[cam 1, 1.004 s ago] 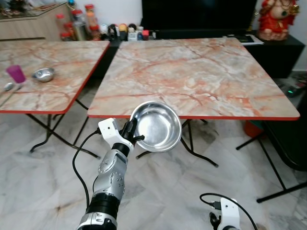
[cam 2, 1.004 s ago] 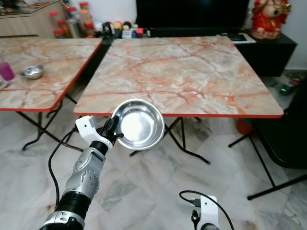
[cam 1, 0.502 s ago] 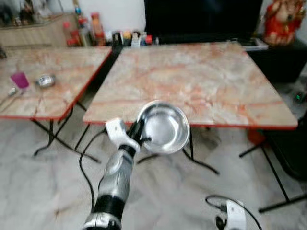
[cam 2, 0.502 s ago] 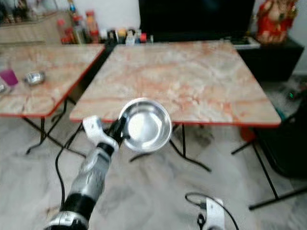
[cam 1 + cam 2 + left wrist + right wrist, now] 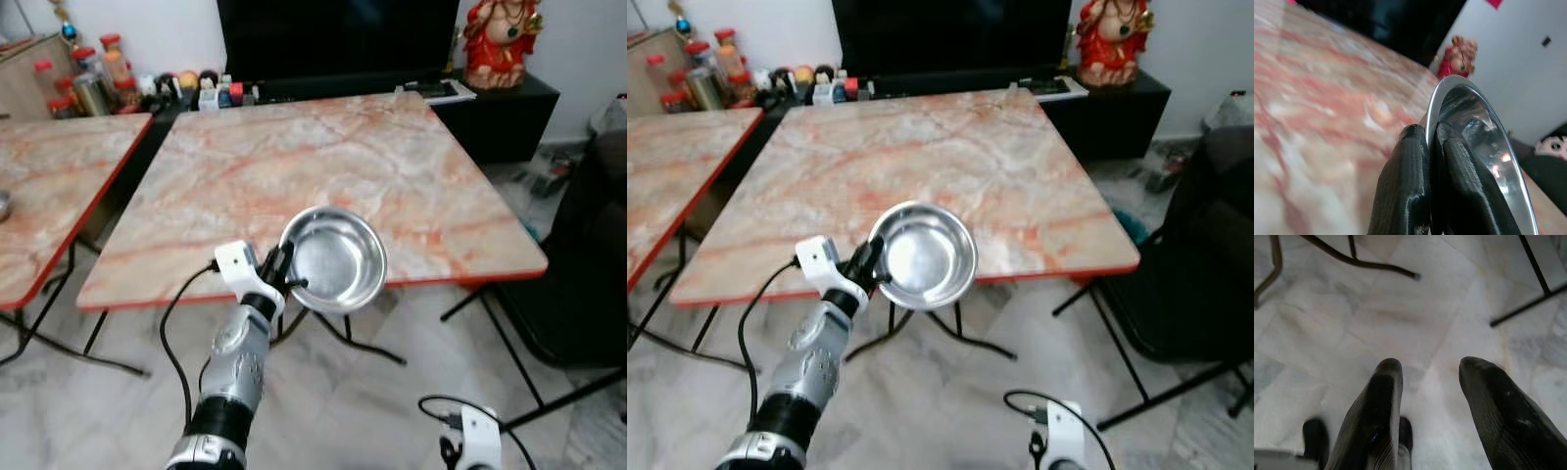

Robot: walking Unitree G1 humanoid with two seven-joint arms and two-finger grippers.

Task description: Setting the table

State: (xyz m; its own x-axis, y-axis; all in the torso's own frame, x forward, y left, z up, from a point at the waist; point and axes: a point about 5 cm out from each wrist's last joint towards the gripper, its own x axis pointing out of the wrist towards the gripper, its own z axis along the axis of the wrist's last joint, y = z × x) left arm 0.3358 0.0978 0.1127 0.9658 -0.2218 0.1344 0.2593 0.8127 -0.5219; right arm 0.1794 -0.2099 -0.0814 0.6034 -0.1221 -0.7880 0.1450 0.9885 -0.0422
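Note:
My left gripper [image 5: 283, 278] is shut on the rim of a shiny steel bowl [image 5: 336, 260] and holds it up, tilted, in front of the near edge of the marble-patterned table [image 5: 294, 166]. Along the left wrist the two black fingers [image 5: 1410, 186] pinch the bowl's rim [image 5: 1484, 142] between them. My right gripper [image 5: 1427, 396] hangs low over the floor, open with nothing between its fingers; its white wrist [image 5: 472, 441] sits at the bottom of the head views.
A second marble table [image 5: 39, 196] stands at the left. A black TV cabinet with jars and small items [image 5: 147, 88] and a red statue [image 5: 498, 39] lines the back wall. A dark chair [image 5: 588, 264] stands at the right. Table legs [image 5: 1352, 259] cross the floor.
The camera has turned right and drawn nearer, so the cup on the left table has slid out of view and the small bowl there almost so. The bowl stays held in my left gripper.

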